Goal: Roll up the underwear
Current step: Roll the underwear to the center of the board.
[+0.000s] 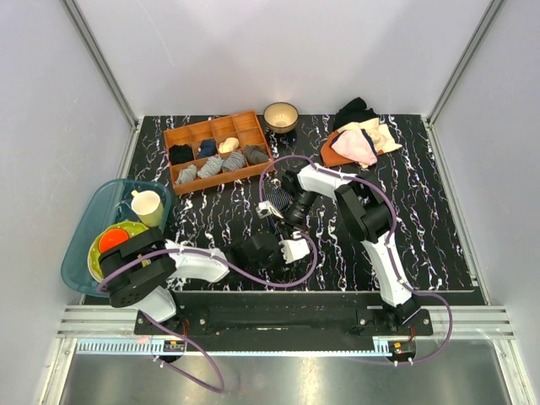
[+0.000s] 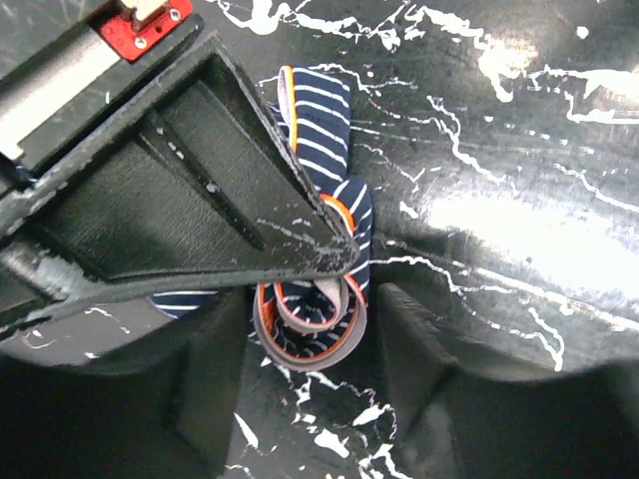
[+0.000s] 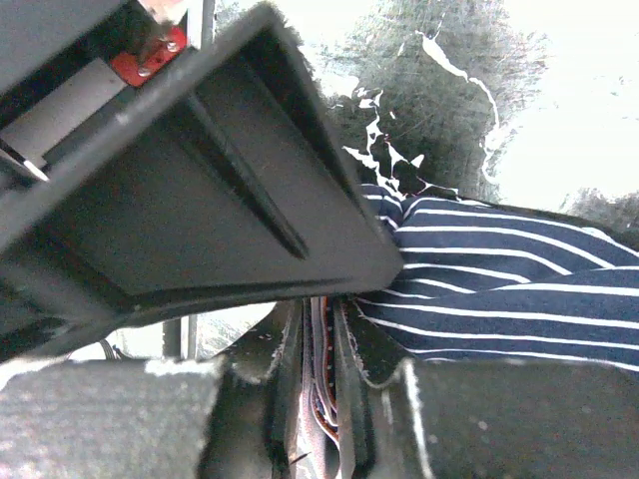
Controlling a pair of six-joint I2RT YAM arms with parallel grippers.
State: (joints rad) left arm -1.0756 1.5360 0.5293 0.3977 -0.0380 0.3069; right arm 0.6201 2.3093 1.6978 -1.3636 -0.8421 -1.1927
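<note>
The underwear [image 2: 321, 180] is navy cloth with pale pinstripes, an orange-red edge and a grey waistband. In the left wrist view it is wound into a loose roll on the black marbled table. My left gripper [image 2: 315, 364] is open, with the roll's end between its spread fingers [image 2: 424, 349]. My right gripper [image 3: 324, 384] is shut on folded layers of the waistband; the striped cloth [image 3: 499, 289] spreads out to its right. In the top view both grippers, left [image 1: 268, 246] and right [image 1: 291, 215], meet at the table's middle front and hide most of the underwear.
A wooden divided tray [image 1: 246, 174] with small cloth rolls stands at the back left, with a bowl [image 1: 280, 116] beside it. Pink and cream garments [image 1: 364, 139] lie at the back right. A teal basin [image 1: 93, 219] with a cup and dishes sits at the left edge.
</note>
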